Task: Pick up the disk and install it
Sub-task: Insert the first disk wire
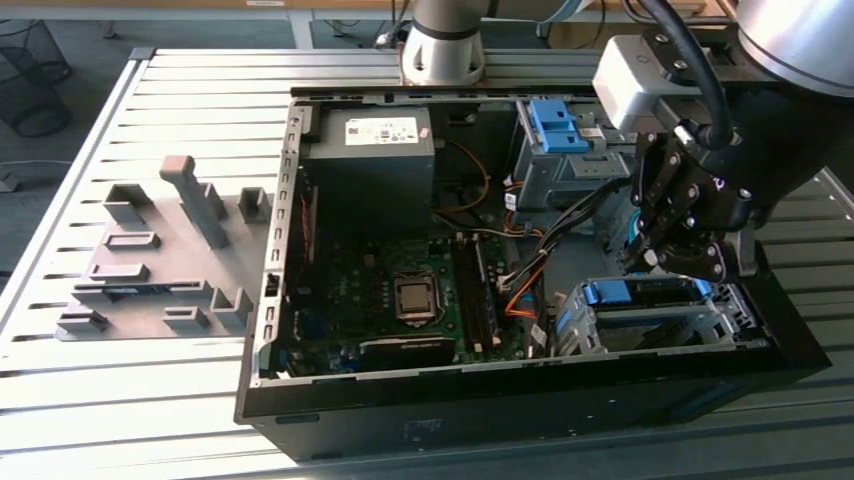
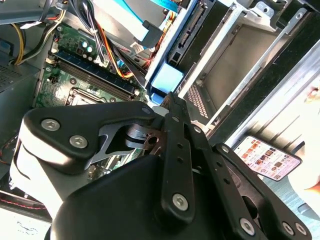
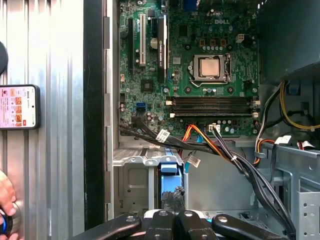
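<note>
Exterior view: the tool (image 1: 683,258) hung inside the open computer case (image 1: 400,420), just above the drive cage (image 1: 654,330), where the disk (image 1: 654,292) with its blue bracket appeared already seated. Second wrist view: tool linkages lay over the cage; whether the fingers were spread or closed, I cannot tell. First wrist view: the blue bracket (image 3: 170,172) sat in the cage directly below the tool, so installation looked nearly finished.

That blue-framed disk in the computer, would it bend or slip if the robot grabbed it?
Probably stiff: the disk looks like a flat, boxy slab in a plastic frame. That smooth frame may be a bit slippery. Sitting flat in the cage, it seems unlikely to roll or tip.
</note>
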Motion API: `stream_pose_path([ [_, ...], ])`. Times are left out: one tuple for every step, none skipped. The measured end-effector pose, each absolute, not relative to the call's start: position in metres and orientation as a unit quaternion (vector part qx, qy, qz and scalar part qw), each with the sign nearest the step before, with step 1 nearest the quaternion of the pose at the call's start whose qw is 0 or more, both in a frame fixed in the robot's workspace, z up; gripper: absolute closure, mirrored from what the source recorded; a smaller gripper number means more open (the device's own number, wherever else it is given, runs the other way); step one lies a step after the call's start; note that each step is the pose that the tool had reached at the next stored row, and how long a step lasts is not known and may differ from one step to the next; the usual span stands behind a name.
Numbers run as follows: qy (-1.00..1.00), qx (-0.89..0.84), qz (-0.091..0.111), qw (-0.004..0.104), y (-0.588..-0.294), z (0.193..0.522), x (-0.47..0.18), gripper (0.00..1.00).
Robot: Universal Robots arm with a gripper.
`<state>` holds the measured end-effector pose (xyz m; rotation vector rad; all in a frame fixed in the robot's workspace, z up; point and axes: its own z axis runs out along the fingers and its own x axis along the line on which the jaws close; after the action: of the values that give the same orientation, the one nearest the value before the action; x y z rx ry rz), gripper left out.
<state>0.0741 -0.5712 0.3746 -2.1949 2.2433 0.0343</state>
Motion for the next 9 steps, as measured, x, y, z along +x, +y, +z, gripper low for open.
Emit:
stream_pose_path([
  [0.715,-0.699,0.011,0.001,-0.571,0.374,0.075,0.89],
  [0.715,-0.699,0.011,0.001,-0.571,0.374,0.078,0.89],
  [0.715,-0.699,0.011,0.001,-0.571,0.374,0.08,0.89],
  [0.715,-0.699,0.011,0.001,-0.571,0.373,0.083,0.89],
  [0.715,-0.699,0.011,0.001,-0.571,0.373,0.086,0.89],
  [0.715,-0.699,0.011,0.001,-0.571,0.372,0.089,0.89],
  [0.715,-0.699,0.011,0.001,-0.571,0.372,0.092,0.89],
  [0.715,-0.699,0.011,0.001,-0.571,0.372,0.095,0.89],
  [0.715,-0.699,0.011,0.001,-0.571,0.371,0.098,0.89],
])
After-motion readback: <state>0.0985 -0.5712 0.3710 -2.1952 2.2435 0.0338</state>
